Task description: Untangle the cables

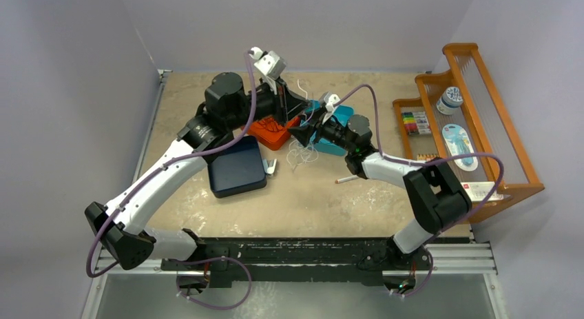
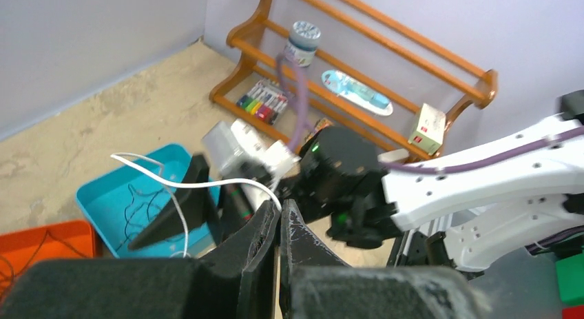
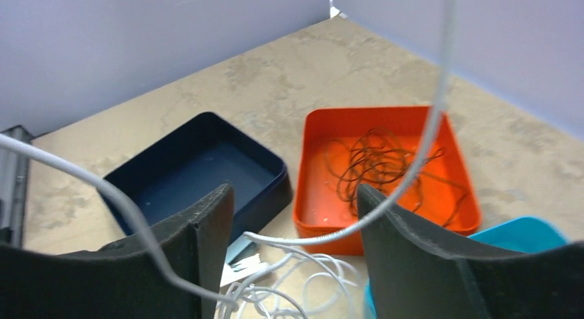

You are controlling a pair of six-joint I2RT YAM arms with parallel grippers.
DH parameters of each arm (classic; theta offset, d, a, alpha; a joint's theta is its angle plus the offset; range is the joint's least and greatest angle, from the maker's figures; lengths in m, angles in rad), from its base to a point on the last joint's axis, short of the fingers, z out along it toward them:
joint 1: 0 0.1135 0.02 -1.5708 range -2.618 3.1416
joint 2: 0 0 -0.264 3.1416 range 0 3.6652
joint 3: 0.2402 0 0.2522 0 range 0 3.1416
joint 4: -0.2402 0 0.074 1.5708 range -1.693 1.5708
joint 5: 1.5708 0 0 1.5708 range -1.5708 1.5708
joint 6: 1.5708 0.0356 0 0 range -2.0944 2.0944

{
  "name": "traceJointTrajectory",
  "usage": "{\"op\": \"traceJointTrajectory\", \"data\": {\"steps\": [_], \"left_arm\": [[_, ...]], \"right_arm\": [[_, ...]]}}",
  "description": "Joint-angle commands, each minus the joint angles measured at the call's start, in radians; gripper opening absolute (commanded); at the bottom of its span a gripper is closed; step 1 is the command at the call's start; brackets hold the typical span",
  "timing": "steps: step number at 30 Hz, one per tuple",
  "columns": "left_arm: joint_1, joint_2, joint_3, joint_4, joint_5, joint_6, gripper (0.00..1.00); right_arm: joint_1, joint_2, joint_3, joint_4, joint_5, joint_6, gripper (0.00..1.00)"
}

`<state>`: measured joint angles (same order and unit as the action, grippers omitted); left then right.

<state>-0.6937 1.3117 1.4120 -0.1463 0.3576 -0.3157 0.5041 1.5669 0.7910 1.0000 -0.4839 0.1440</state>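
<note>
A white cable (image 2: 172,184) is pinched between the tips of my shut left gripper (image 2: 281,206), which is raised over the middle of the table (image 1: 300,98). The strand arcs down and passes between the fingers of my open right gripper (image 3: 293,195), touching neither pad. The rest of the white cable lies as a loose bundle (image 3: 289,291) on the table under the right gripper (image 1: 296,133). A brown cable (image 3: 379,167) is coiled in the orange tray (image 3: 330,126). Thin black cables (image 2: 141,209) lie in the teal tray (image 2: 96,195).
An empty navy tray (image 1: 236,166) sits left of the white bundle (image 1: 301,156), with a small pale tag (image 1: 272,166) beside it. A white-and-orange pen (image 1: 346,179) lies near the right arm. A wooden rack (image 1: 475,119) with small items stands at the right edge.
</note>
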Motion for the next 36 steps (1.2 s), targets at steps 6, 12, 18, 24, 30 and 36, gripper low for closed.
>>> {"op": "traceJointTrajectory", "data": {"steps": [6,12,18,24,30,36], "left_arm": [[-0.004,0.003,0.219,-0.032,0.009,-0.021,0.00],[-0.003,0.008,0.293,-0.078,-0.076,0.003,0.00],[-0.004,0.031,0.365,-0.103,-0.111,0.014,0.00],[-0.004,0.044,0.424,-0.118,-0.144,0.030,0.00],[-0.004,0.081,0.527,-0.174,-0.189,0.068,0.00],[-0.004,0.137,0.667,-0.250,-0.278,0.116,0.00]], "right_arm": [[0.017,0.055,-0.047,0.161,-0.068,0.153,0.44],[0.027,0.010,-0.141,0.061,-0.002,0.187,0.26],[0.040,0.009,-0.250,-0.002,0.064,0.230,0.28],[0.045,-0.002,-0.320,-0.052,0.138,0.276,0.34],[0.046,-0.028,-0.349,-0.119,0.196,0.293,0.34],[0.045,-0.055,-0.391,-0.114,0.214,0.307,0.43]]}}
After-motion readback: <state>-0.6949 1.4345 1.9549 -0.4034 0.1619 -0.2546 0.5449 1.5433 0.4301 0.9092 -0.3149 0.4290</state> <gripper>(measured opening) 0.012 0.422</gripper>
